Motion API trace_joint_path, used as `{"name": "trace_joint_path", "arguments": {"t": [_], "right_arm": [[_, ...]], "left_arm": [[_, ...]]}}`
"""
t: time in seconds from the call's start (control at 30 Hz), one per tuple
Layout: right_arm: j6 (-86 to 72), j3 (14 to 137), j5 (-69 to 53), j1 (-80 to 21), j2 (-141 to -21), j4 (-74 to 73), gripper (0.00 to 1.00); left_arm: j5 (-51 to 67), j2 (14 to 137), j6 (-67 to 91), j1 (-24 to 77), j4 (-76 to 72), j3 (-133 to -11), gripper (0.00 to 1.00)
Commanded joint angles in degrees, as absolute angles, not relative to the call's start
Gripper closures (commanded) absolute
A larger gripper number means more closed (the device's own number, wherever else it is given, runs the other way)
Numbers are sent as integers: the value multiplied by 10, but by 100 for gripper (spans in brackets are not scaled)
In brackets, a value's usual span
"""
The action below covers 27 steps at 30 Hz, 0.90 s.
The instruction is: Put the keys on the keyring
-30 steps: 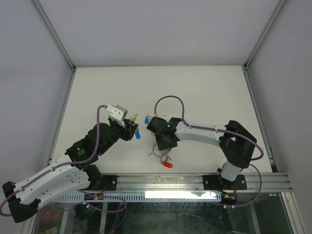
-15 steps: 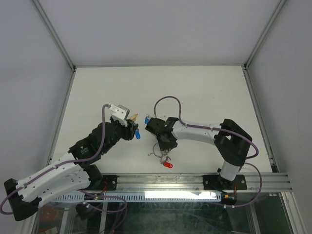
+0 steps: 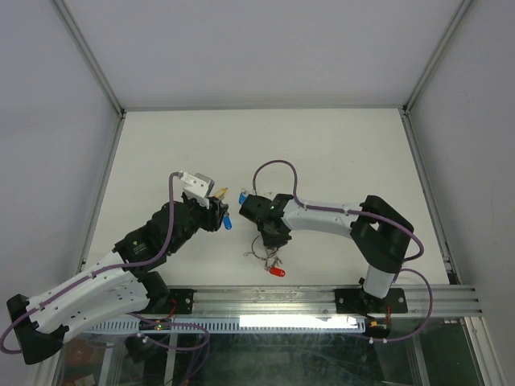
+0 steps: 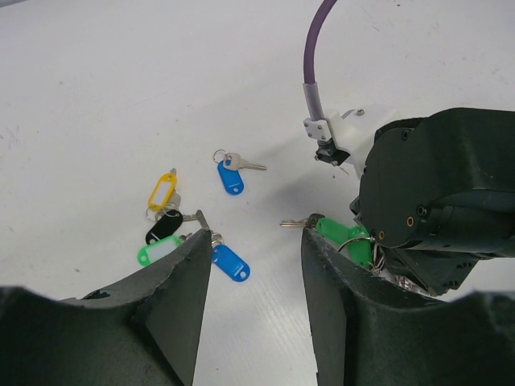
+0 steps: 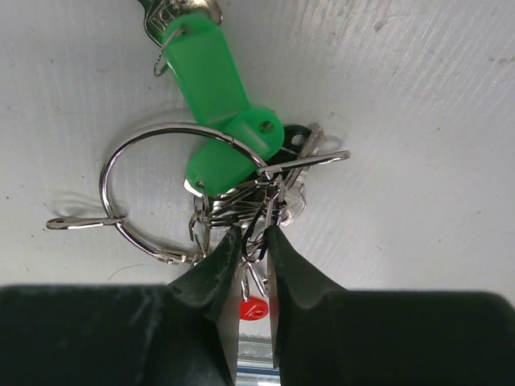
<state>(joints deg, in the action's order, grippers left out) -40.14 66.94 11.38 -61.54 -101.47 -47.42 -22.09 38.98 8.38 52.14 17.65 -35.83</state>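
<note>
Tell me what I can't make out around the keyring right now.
- Right wrist: right gripper covers most of the red tag and where keys meet the keyring; grip unclear.
- Left wrist: right gripper hides most of the keyring.
- Top: keyring too small, partly under the right gripper.

A white desk fills the floor of a booth. Pale grey panels close it in at the far edge, the left edge and the right edge. Two aluminium posts slant up from the far corners of the desk. A slotted aluminium rail runs along the near edge, with a bright light strip just below it. Seen close, the desk's surface shows fine brushed streaks.
</note>
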Motion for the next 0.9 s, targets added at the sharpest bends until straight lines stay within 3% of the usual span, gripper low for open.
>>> {"name": "trace_joint_path", "arguments": {"t": [0.0, 0.07, 0.27, 0.43, 0.87], "right_arm": [[-409, 670, 137, -615, -978, -458, 87], [-407, 663, 131, -608, -960, -453, 89], [-377, 610, 81, -555, -883, -406, 94], [-338, 565, 2, -505, -822, -367, 98], [-243, 590, -91, -433, -715, -413, 100]], "left_arm": [[-229, 388, 90, 524, 154, -360, 53], [-237, 387, 95, 524, 149, -358, 52], [-225, 377, 105, 524, 92, -337, 29], [-192, 395, 118, 524, 27, -314, 19], [-136, 465, 103, 524, -151, -280, 16]]}}
